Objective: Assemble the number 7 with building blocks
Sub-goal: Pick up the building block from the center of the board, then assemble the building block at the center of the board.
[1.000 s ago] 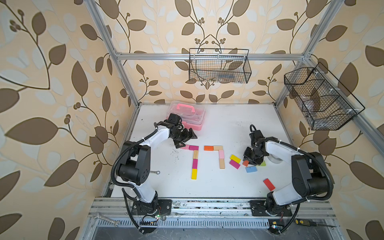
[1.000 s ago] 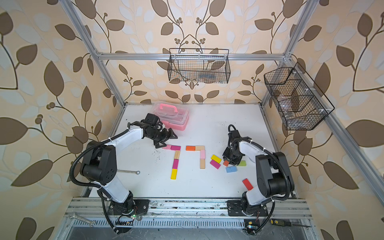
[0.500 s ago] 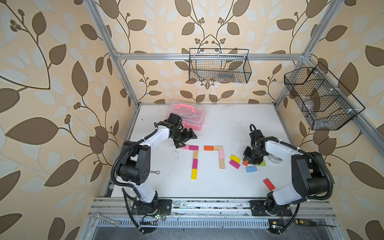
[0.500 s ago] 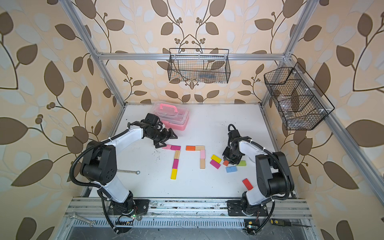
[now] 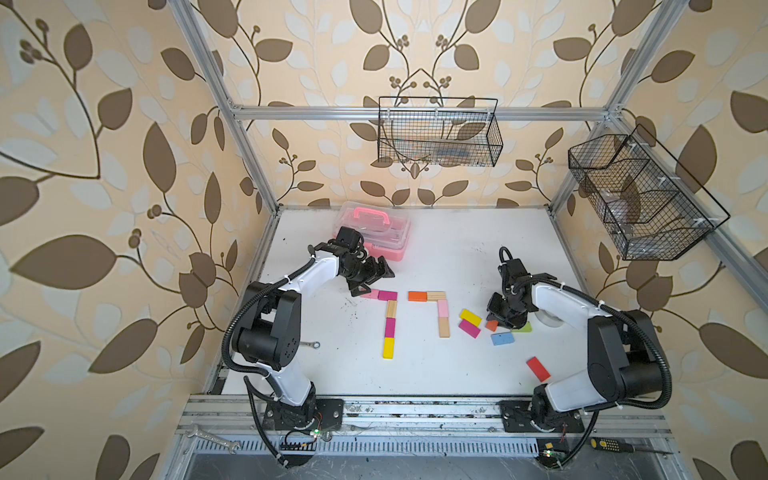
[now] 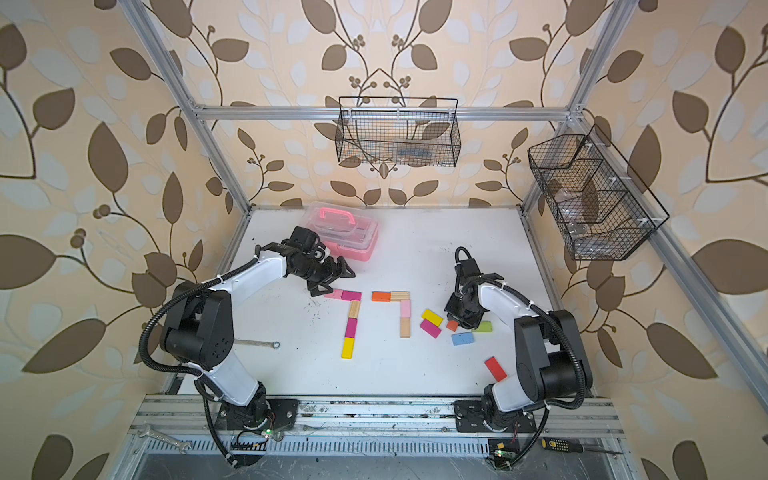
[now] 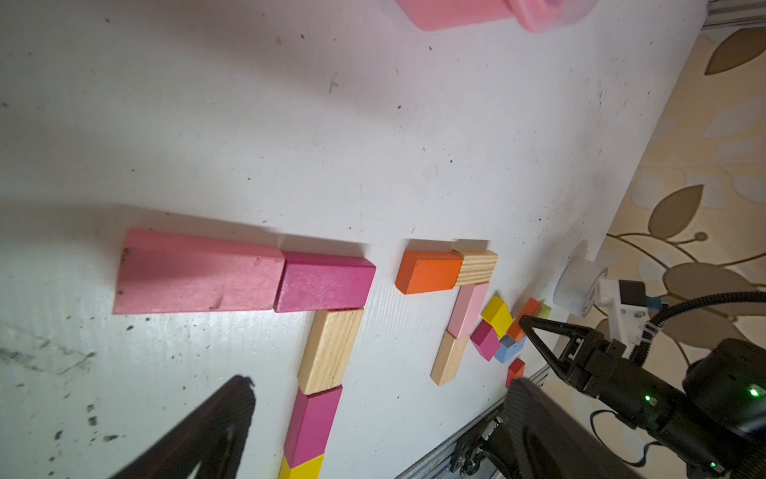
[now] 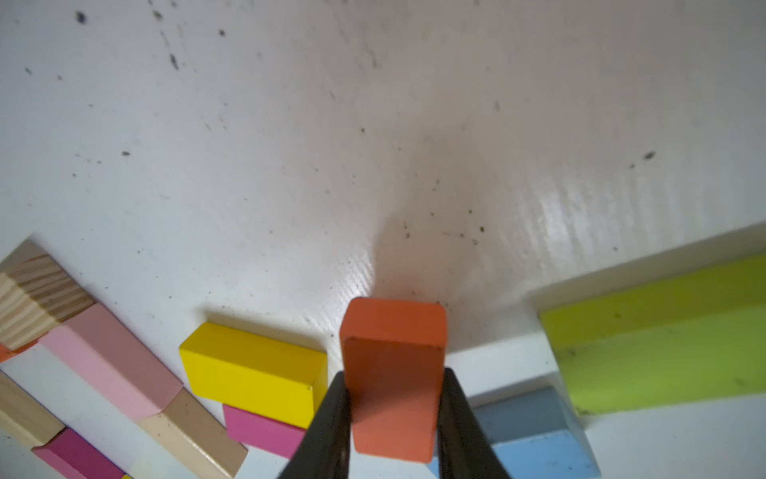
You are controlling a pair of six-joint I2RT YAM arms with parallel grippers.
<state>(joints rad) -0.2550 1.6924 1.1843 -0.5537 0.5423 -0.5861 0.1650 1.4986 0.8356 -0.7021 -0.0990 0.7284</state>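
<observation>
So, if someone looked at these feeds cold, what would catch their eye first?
Two coloured block sevens side by side: the left seven has five blocks, the right seven only four. The right gripper is shut on an orange block among the loose blocks beside it, while the left gripper hangs open by the left seven's pink end.

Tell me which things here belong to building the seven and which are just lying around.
On the job: five-block seven; four-block seven; orange block in the right gripper; loose yellow block, magenta block, blue block, green block, red block.
Lying about: pink case; wrench; wire baskets; screwdriver.
</observation>
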